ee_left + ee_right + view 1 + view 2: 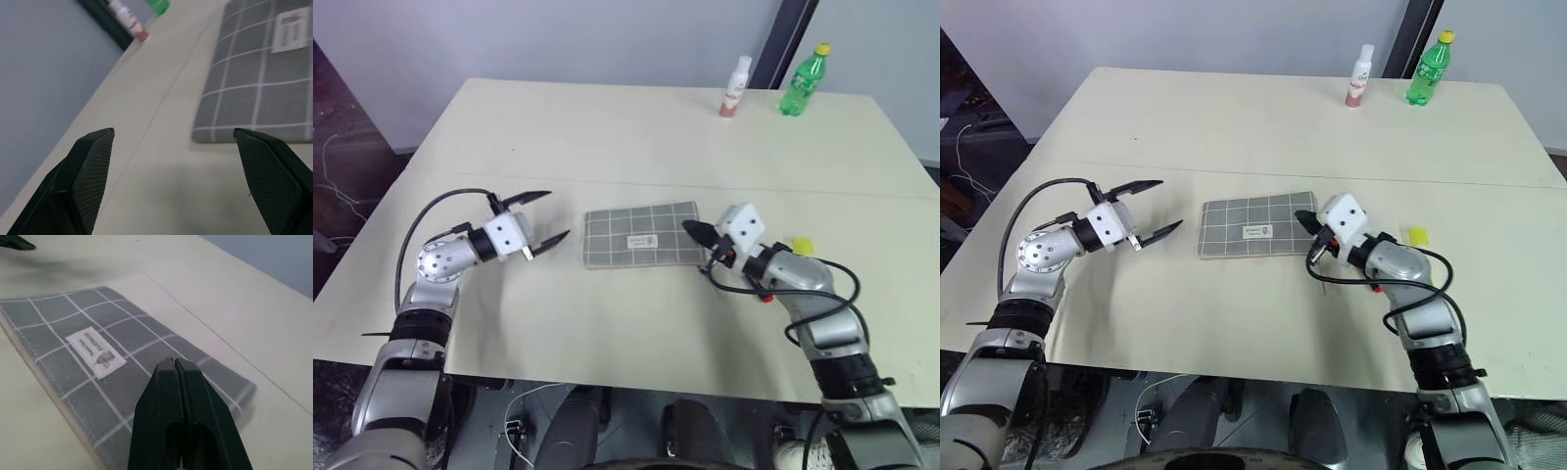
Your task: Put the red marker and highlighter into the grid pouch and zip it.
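Observation:
The grid pouch (641,235) lies flat in the middle of the table, its white label facing up. My left gripper (556,214) hovers just off the pouch's left end, open wide with nothing between its fingers; the left wrist view shows that end of the pouch (254,98) ahead. My right gripper (691,229) is shut at the pouch's right end, and I see nothing held in it (175,361). The highlighter (801,245) lies behind my right forearm, partly hidden. A small bit of red (767,296) under that forearm may be the red marker; the rest is hidden.
A white spray bottle (735,86) with a pink base and a green bottle (803,78) stand at the table's far right edge. The pale table (607,127) stretches wide behind the pouch. Black cables loop beside both wrists.

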Tool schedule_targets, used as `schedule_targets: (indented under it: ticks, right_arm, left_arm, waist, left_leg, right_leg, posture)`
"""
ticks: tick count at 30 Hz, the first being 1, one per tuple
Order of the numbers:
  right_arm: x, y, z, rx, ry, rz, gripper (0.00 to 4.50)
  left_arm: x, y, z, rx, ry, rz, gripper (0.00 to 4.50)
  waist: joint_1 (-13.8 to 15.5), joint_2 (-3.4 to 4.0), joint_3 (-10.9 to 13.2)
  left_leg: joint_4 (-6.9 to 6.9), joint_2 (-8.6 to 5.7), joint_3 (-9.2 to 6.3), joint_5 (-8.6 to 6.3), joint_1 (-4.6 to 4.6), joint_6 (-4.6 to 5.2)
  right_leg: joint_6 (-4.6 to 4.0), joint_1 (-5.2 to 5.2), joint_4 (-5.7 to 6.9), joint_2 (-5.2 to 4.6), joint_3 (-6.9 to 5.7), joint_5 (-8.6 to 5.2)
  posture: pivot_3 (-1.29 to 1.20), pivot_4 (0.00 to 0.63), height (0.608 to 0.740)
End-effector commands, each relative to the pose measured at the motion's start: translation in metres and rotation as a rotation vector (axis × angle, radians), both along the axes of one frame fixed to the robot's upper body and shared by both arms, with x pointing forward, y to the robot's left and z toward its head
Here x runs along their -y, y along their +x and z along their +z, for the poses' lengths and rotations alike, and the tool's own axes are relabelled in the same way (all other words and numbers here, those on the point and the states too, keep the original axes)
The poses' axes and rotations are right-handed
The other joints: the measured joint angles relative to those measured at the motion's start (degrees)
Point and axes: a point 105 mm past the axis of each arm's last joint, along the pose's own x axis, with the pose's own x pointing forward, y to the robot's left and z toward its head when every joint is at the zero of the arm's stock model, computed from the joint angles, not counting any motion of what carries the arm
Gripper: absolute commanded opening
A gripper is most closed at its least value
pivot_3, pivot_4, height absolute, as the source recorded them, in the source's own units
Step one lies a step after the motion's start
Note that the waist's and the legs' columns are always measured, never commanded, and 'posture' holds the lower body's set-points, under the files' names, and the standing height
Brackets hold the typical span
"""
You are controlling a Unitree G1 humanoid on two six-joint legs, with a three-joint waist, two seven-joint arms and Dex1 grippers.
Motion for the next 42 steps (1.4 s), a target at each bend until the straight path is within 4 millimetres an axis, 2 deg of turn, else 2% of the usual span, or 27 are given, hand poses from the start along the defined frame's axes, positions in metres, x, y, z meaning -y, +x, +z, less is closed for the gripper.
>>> schedule_targets:
  ticks: [1, 6, 10, 13, 17, 27, 28, 29, 35, 36, 39, 42]
  right_arm:
    - [-0.007, 0.01, 0.007, 0.051, -0.017, -0.027, 0.03]
    - [-0.007, 0.024, -0.017, 0.06, -0.232, -0.078, 0.03]
    - [-0.005, 0.027, -0.02, 0.065, -0.257, -0.096, 0.03]
    - [-0.005, 0.024, -0.021, 0.058, -0.243, -0.091, 0.03]
    - [-0.001, 0.021, -0.021, 0.05, -0.237, -0.093, 0.03]
    - [-0.002, 0.019, -0.014, 0.062, -0.217, -0.094, 0.03]
    - [-0.002, 0.019, -0.014, 0.063, -0.217, -0.094, 0.0]
    - [-0.002, 0.018, -0.014, 0.064, -0.218, -0.094, 0.0]
    - [0.002, 0.016, -0.011, 0.067, -0.214, -0.104, 0.0]
    - [0.002, 0.015, -0.009, 0.067, -0.202, -0.1, 0.0]
    - [0.0, 0.012, 0.002, 0.045, -0.102, -0.081, 0.0]
    - [0.0, 0.006, 0.018, 0.049, -0.034, -0.057, 0.95]
  left_arm:
    - [0.001, -0.004, -0.002, 0.047, 0.102, -0.043, 4.11]
    - [0.0, -0.004, -0.008, 0.082, 0.19, -0.071, 4.11]
    - [0.0, -0.002, -0.011, 0.099, 0.24, -0.079, 4.11]
    - [0.009, -0.003, -0.019, 0.111, 0.268, -0.111, 4.11]
    - [0.028, 0.002, -0.021, 0.11, 0.207, -0.12, 4.11]
    - [0.067, 0.005, -0.038, 0.036, 0.263, -0.237, 4.11]
    - [0.069, 0.005, -0.039, 0.016, 0.258, -0.239, 3.59]
    - [0.07, 0.006, -0.04, 0.01, 0.254, -0.237, 3.35]
    - [0.072, 0.006, -0.04, -0.009, 0.228, -0.241, 0.21]
    - [0.071, 0.005, -0.039, -0.01, 0.223, -0.243, 0.01]
    - [0.068, 0.005, -0.035, -0.017, 0.186, -0.234, 0.01]
    - [0.06, 0.006, -0.029, -0.016, 0.14, -0.207, 0.0]
  waist:
    - [0.0, 0.0, 0.0]
    - [0.2, 0.0, 0.0]
    - [0.2, 0.0, 0.0]
    - [0.1, 0.0, 0.0]
    - [0.3, 0.0, 0.0]
    - [0.3, -0.01, 0.0]
    - [0.2, -0.01, 0.0]
    - [0.2, -0.01, 0.0]
    - [0.1, -0.01, 0.0]
    - [0.1, 0.0, 0.0]
    - [0.0, 0.0, 0.0]
    - [0.0, 0.0, 0.0]
  left_leg:
    - [-0.01, 0.0, 0.03, 0.0, 0.01, 0.0]
    - [-0.06, 0.02, 0.21, 0.0, 0.03, 0.0]
    - [-0.07, 0.03, 0.33, 0.0, 0.03, 0.0]
    - [-0.06, 0.06, 0.42, 0.0, 0.09, 0.0]
    - [-0.06, 0.08, 0.46, 0.0, 0.11, 0.0]
    - [0.02, 0.1, 0.5, 0.01, 0.12, 0.01]
    - [0.03, 0.09, 0.5, 0.01, 0.11, 0.01]
    - [0.04, 0.09, 0.51, 0.01, 0.11, 0.01]
    - [0.04, 0.12, 0.52, 0.01, 0.15, 0.02]
    - [0.04, 0.12, 0.52, 0.01, 0.16, 0.02]
    - [0.04, 0.13, 0.52, 0.01, 0.16, 0.02]
    - [0.04, 0.14, 0.52, 0.01, 0.15, 0.03]
  right_leg:
    - [0.0, -0.01, 0.0, 0.0, 0.02, 0.0]
    - [0.0, -0.12, 0.08, 0.03, 0.18, 0.0]
    - [0.0, -0.18, 0.12, 0.03, 0.28, 0.01]
    - [0.01, -0.17, 0.17, 0.03, 0.32, 0.01]
    - [0.01, -0.18, 0.22, 0.04, 0.34, 0.01]
    - [0.02, -0.16, 0.27, 0.03, 0.34, 0.01]
    - [0.02, -0.15, 0.27, 0.03, 0.34, 0.02]
    - [0.02, -0.15, 0.27, 0.03, 0.34, 0.02]
    - [0.03, -0.14, 0.31, 0.03, 0.34, 0.02]
    - [0.02, -0.14, 0.31, 0.03, 0.34, 0.02]
    - [0.03, -0.13, 0.31, 0.03, 0.34, 0.02]
    - [0.02, -0.15, 0.31, 0.02, 0.34, 0.02]
  posture:
    - [0.0, 0.15, 0.74]
    - [0.0, 0.15, 0.74]
    - [0.0, 0.15, 0.74]
    - [0.0, 0.15, 0.74]
    - [0.0, 0.15, 0.74]
    - [0.0, 0.15, 0.74]
    - [0.0, 0.15, 0.74]
    - [0.0, 0.15, 0.74]
    - [0.0, 0.15, 0.74]
    - [0.0, 0.15, 0.74]
    - [0.0, 0.15, 0.74]
    - [0.0, 0.15, 0.74]
